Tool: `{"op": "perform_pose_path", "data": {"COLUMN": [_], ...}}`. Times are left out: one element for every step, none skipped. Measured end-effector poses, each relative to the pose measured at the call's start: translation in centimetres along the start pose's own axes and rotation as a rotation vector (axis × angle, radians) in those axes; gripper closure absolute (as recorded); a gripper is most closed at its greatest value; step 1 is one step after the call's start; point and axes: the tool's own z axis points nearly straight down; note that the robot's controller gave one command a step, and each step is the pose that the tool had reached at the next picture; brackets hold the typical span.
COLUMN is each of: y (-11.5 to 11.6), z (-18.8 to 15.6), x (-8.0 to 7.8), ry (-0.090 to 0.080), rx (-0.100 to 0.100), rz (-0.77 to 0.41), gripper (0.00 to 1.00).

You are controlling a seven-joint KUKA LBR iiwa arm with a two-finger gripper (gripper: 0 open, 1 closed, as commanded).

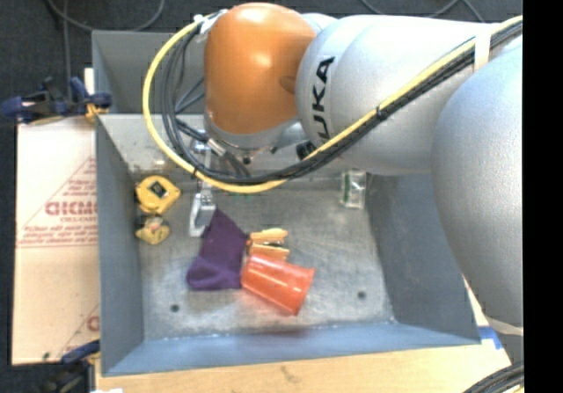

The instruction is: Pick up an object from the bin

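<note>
End effector (201,212), opening unclear, at purple cloth (217,258)'s upper end, its long axis diagonal, upper right to lower left.

Dull grey sheet metal in the bin (352,277), matt, with a scuffed, speckled floor. Soft, matt purple cloth (215,255), creased. Smooth orange-red plastic in the cup (277,286), showing a slight sheen. Pale bare wood in the peg (268,237). Hard yellow plastic on the tape measure (157,192). Glossy, smooth orange cover (251,66) and satin silver shell (396,92) on the arm, both catching light.
</note>
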Motion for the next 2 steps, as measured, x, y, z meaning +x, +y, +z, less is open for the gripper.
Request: {"op": "perform_pose_path", "data": {"y": [-2.5,-6.4], "z": [5.5,7.0], "x": [1.1,0.8], "ry": [-0.003,0.001], "rx": [0.001,0.002], "rz": [-0.092,-0.339], "gripper": [0.00,0.00]}}
